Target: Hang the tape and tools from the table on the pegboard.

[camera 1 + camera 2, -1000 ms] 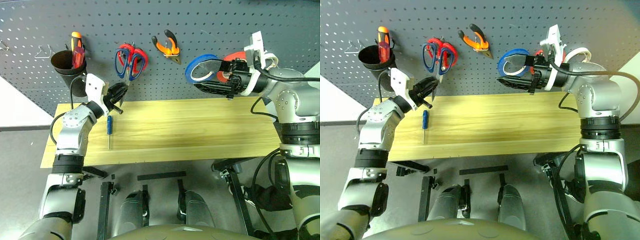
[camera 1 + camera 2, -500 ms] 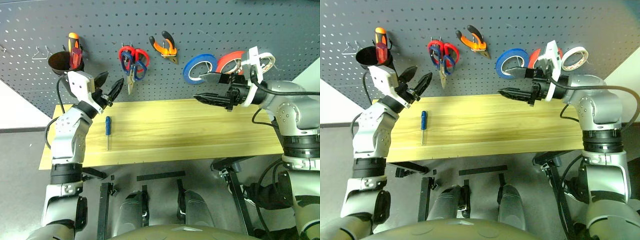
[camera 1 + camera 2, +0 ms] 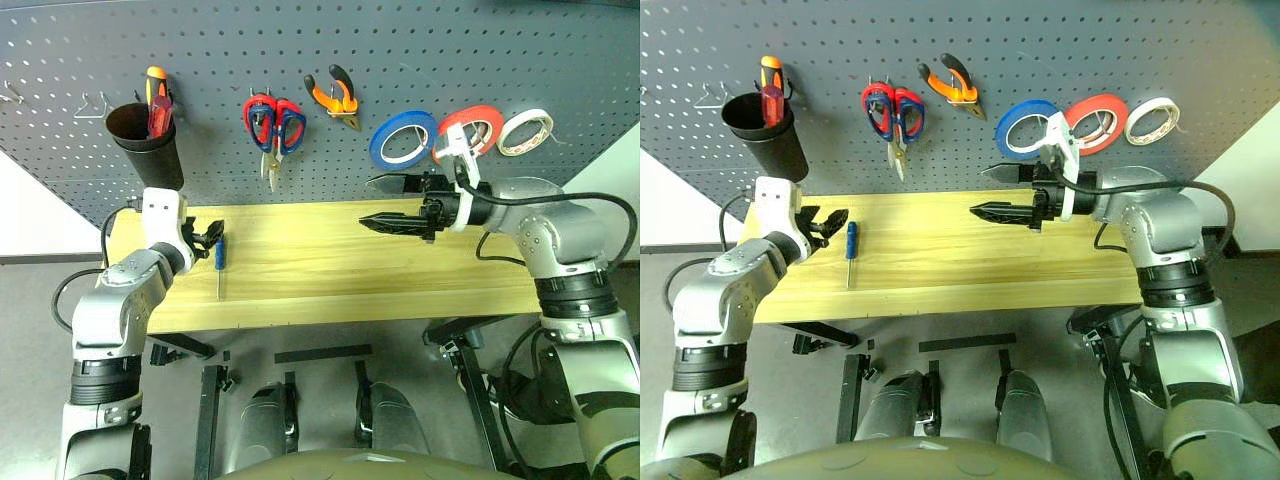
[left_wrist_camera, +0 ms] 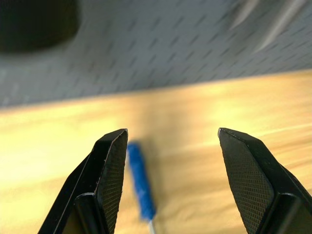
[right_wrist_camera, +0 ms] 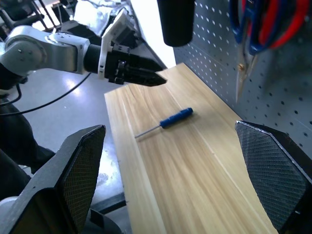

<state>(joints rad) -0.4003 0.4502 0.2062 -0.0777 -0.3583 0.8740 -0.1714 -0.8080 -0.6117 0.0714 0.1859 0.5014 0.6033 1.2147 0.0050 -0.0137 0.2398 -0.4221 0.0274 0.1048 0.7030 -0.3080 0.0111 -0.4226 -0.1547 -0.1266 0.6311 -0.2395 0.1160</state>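
On the pegboard (image 3: 300, 40) you have, going from your left, one black cup (image 3: 147, 145) holding two screwdrivers (image 3: 155, 97), one orange-handled and one red, both with their shafts sunk in the cup; then two pairs of scissors (image 3: 272, 125), red-handled and dark blue, hung one over the other so you can hardly separate their blades; then one pair of orange-and-black pliers (image 3: 335, 98); then three rolls: the blue tape (image 3: 404, 139), a red roll (image 3: 470, 126) partly covered by your right wrist, and a cream-white roll (image 3: 525, 131). One blue-handled screwdriver (image 3: 218, 255) lies alone on the table (image 3: 330, 280), near its left end. Your left gripper (image 3: 210, 238) sits low just left of that handle, jaws apart and empty; in the left wrist view the blurred handle lies close beside one finger (image 4: 109, 180), and you cannot tell contact. Your right gripper (image 3: 385, 203) hangs over the table below the blue tape, pointing left, spread wide, holding nothing.
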